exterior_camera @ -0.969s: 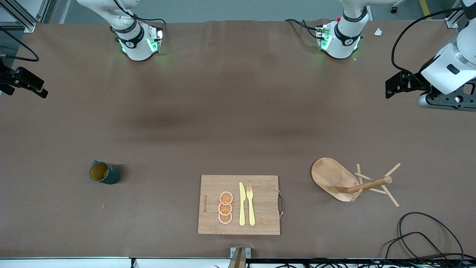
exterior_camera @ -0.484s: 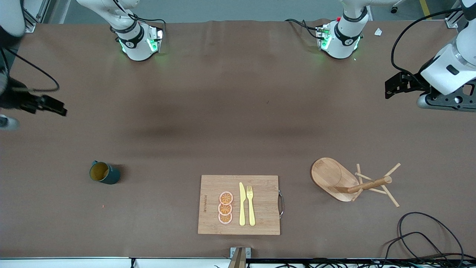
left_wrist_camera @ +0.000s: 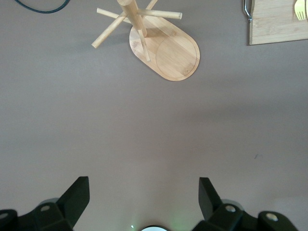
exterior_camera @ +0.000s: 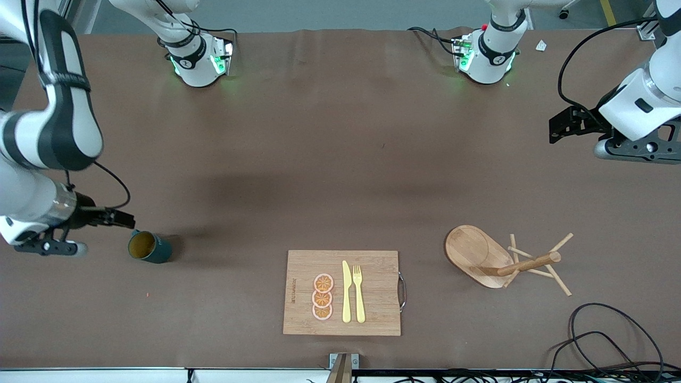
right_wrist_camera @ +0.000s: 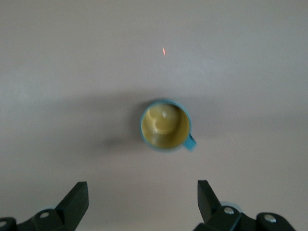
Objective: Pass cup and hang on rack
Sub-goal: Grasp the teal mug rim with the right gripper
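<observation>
At the right arm's end of the table, the cup (exterior_camera: pixel 148 248) stands upright on the brown cloth, its yellowish inside showing and its small handle turned toward the robots' bases. The right gripper (exterior_camera: pixel 123 219) hangs over the table just beside the cup, with its 2 fingers spread wide and nothing between them; from the right wrist view the cup (right_wrist_camera: pixel 166 125) sits straight ahead of those released fingers (right_wrist_camera: pixel 77 197).

Well apart from it, toward the left arm's end, the rack (exterior_camera: pixel 497 258) stands on its oval base with the post and thin pegs rising from the end nearer that arm. Between cup and rack, nearer the front camera, a cutting board (exterior_camera: pixel 372 314) carries 3 orange slices (exterior_camera: pixel 322 297), a yellow knife (exterior_camera: pixel 346 291) and a yellow fork (exterior_camera: pixel 359 292).

The left gripper (exterior_camera: pixel 557 127) waits in the air over bare cloth, closer to the bases than the rack, its fingers (left_wrist_camera: pixel 77 195) also open and empty.
</observation>
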`<state>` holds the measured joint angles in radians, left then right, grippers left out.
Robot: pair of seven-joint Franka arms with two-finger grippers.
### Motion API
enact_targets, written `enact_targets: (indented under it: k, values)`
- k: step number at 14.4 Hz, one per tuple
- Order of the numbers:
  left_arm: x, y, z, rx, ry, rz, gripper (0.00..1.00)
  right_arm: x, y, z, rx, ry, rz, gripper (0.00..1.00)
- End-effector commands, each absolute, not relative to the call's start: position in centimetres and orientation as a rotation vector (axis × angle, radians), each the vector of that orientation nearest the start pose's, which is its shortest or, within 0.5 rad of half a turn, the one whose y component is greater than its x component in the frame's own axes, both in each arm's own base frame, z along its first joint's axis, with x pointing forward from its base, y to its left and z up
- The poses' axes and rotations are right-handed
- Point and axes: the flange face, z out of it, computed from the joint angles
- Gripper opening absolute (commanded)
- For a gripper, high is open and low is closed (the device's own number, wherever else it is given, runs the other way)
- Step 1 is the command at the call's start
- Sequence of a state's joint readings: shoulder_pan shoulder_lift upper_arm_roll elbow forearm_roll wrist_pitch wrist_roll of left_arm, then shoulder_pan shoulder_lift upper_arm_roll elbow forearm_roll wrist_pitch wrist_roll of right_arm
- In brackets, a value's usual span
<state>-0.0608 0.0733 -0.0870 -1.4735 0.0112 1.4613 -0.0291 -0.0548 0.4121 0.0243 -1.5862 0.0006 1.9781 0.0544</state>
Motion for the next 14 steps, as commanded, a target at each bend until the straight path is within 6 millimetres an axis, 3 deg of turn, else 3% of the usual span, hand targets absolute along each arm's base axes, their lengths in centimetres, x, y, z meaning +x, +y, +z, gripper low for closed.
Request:
enact_targets:
  k: [1, 4, 8, 9, 14]
  values:
    - [56.2, -7.9, 62.5, -3.135, 0.2, 0.123, 1.0, 68.7, -2.1, 35.8, -3.108, 0.147, 0.005, 1.0]
    - [56.2, -8.0, 62.5, -3.135, 0.205, 0.123, 1.0, 69.5, -1.4, 30.6, -3.109, 0.13, 0.005, 1.0]
    - [56.2, -8.2, 62.4, -3.136, 0.212, 0.126, 1.0, 69.8, -1.0, 26.0, -3.111, 0.114, 0.02, 0.95]
    - [56.2, -8.2, 62.4, -3.136, 0.212, 0.126, 1.0, 69.7, -1.3, 25.4, -3.117, 0.108, 0.038, 0.88]
    - [56.2, -8.2, 62.4, -3.159, 0.209, 0.13, 1.0, 69.1, -1.2, 24.8, -3.121, 0.106, 0.079, 0.18]
